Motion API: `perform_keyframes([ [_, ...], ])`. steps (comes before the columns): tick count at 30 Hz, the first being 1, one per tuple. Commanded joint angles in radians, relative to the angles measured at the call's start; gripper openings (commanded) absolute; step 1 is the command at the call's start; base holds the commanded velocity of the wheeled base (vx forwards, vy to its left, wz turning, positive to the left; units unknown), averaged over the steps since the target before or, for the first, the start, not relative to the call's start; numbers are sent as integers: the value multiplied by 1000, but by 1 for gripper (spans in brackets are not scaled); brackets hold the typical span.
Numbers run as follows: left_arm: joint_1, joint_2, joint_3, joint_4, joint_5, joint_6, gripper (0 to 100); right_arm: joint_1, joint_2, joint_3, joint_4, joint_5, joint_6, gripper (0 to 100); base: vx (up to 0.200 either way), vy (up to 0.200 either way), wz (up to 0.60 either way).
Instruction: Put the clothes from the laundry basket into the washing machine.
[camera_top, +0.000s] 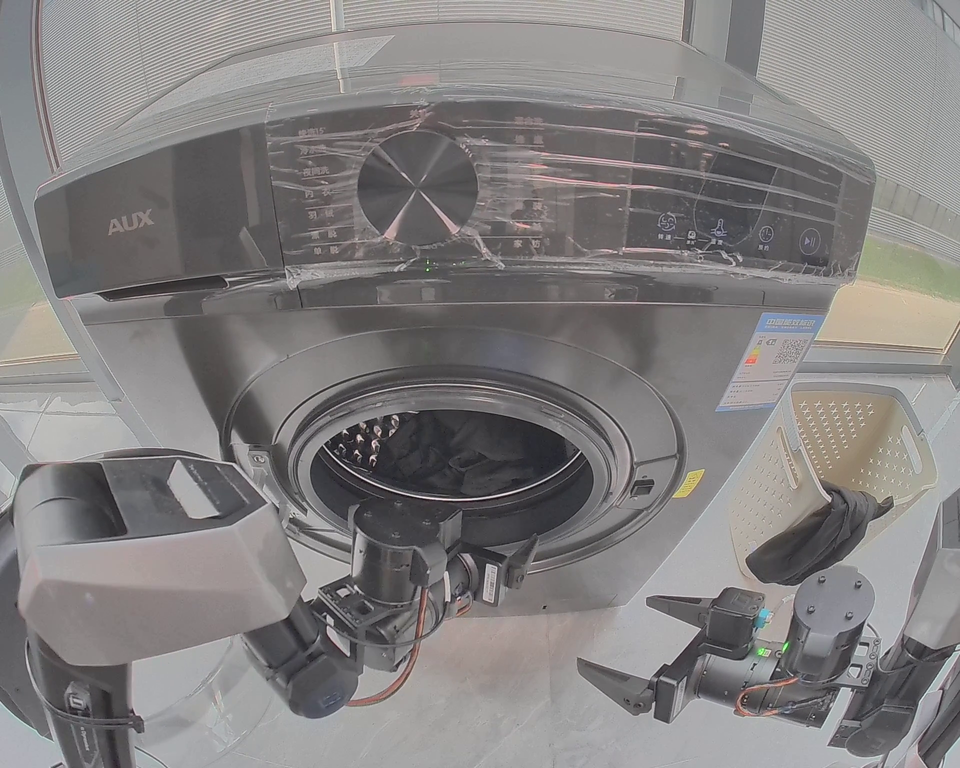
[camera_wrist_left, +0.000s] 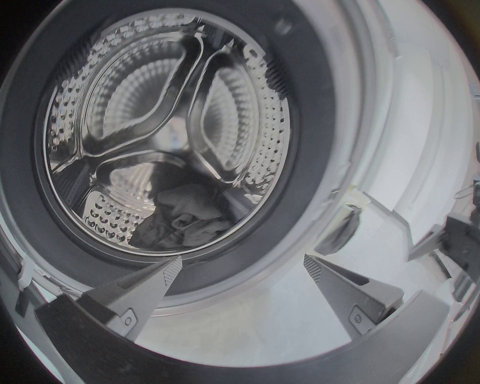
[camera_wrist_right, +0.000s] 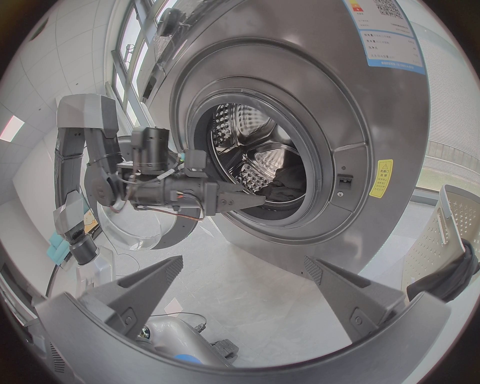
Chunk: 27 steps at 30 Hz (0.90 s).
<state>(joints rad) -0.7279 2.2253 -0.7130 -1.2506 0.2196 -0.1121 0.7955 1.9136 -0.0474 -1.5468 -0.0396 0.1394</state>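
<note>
Clothes (camera_wrist_left: 185, 220) sit in drum (camera_wrist_left: 150, 100); left end effector (camera_wrist_left: 240, 262) and right end effector (camera_wrist_right: 242, 262) are spread

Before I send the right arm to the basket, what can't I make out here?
- Head view: lower inside of the basket, hidden by the dark garment over its rim.
- Right wrist view: most of the basket, cut off by the edge.
- Left wrist view: how many pieces make up the dark pile in the drum; folds merge.
</note>
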Motion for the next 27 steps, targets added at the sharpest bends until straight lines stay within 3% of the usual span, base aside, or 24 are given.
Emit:
perform_keyframes([
  [1, -84, -142, 150, -95, 0, -12, 100, 44, -39, 20, 1, -2, -6, 100, 0, 0, 0],
  [6, -114, -245, 257, -165, 15, -23, 100, 21, -87, 34, 1, -25, -9, 100, 0, 0, 0],
  [8, -108, -345, 322, -216, 30, -35, 100, -30, -154, 44, 7, -117, -3, 100, 0, 0, 0],
  [9, -102, -388, 345, -225, 38, -35, 100, -48, -182, 47, 14, -140, 0, 100, 0, 0, 0],
  [11, -90, -449, 379, -227, 41, -50, 100, -76, -232, 47, 22, -148, 8, 100, 0, 0, 0],
  [12, -74, -498, 418, -227, 41, -80, 100, -108, -286, 47, 34, -154, 11, 100, 0, 0, 0],
  [14, -64, -532, 466, -227, 44, -96, 100, -151, -338, 47, 45, -155, 5, 100, 0, 0, 0],
  [18, -25, -561, 555, -247, 76, -89, 100, -214, -424, 47, 59, -155, 2, 100, 0, 0, 0],
  [21, -7, -575, 603, -280, 81, -78, 100, -205, -475, 47, 99, -155, 16, 100, 0, 0, 0],
  [24, 70, -648, 659, -303, 30, -27, 100, -226, -591, 47, 252, -157, 36, 100, 0, 0, 0],
  [27, 88, -705, 687, -300, 0, 17, 100, -249, -673, 47, 379, -155, 37, 100, -67, 0, 0],
])
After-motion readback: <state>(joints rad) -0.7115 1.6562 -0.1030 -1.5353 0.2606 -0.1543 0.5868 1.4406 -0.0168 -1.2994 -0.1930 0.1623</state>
